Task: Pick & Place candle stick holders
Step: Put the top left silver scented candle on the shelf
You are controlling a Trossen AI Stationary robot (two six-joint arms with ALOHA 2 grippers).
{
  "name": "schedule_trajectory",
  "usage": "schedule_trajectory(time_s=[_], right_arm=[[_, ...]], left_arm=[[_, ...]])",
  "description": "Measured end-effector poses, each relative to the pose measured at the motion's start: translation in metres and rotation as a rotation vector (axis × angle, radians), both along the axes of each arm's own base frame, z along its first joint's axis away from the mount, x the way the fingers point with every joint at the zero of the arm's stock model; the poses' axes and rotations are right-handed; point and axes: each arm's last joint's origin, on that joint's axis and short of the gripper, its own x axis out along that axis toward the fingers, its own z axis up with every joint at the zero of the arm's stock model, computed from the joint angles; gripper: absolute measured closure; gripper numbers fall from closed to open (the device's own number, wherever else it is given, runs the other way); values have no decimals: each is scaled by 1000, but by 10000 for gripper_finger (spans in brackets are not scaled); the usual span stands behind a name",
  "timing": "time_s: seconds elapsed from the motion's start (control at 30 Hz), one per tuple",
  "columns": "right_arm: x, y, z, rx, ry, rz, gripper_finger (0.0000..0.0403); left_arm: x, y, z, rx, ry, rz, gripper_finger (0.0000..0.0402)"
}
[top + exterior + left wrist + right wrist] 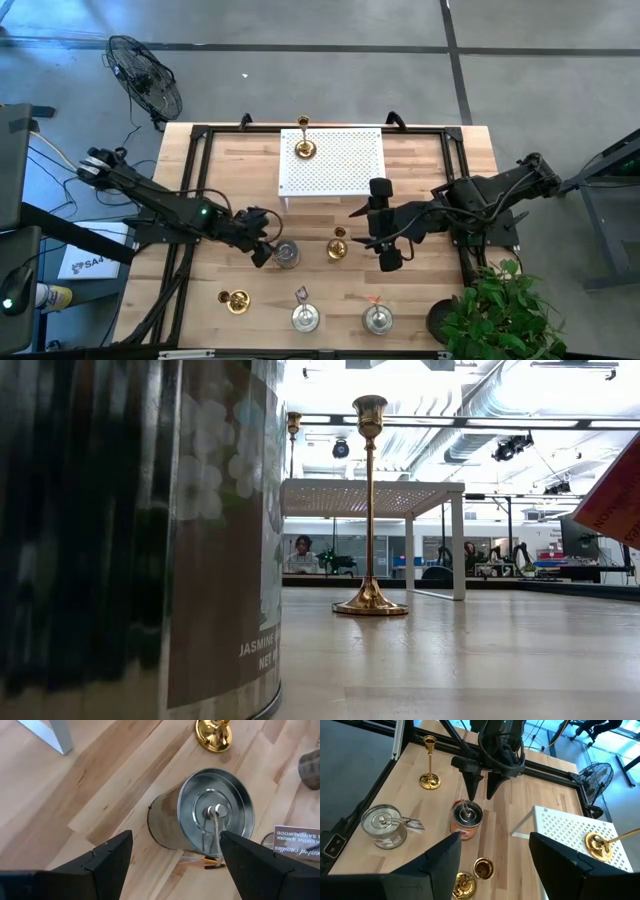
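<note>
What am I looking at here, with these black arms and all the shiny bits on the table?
These are two robot arms at a wooden table, each ending in a two-finger gripper. One picture looks straight down, one looks level across the tabletop, and two come from cameras on the wrists. On the table lie three gold candle holders and three squat silver tins. One gold holder stands on a white perforated rack. The left gripper hangs open just above one silver tin. The right gripper is open too, beside the middle gold holder. Neither holds anything.
</note>
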Motion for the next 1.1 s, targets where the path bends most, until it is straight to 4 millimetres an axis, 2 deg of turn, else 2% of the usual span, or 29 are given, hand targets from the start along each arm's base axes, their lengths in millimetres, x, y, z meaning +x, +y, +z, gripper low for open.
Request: schedule_trajectory(time_s=[0.27,1.1], right_arm=[[0,0,0,1,1,6,172],[-1,0,-1,4,17,6,172]], left_arm=[[8,-4,-4,-29,-21,-4,106],[8,-4,-1,53,-41,-126,105]])
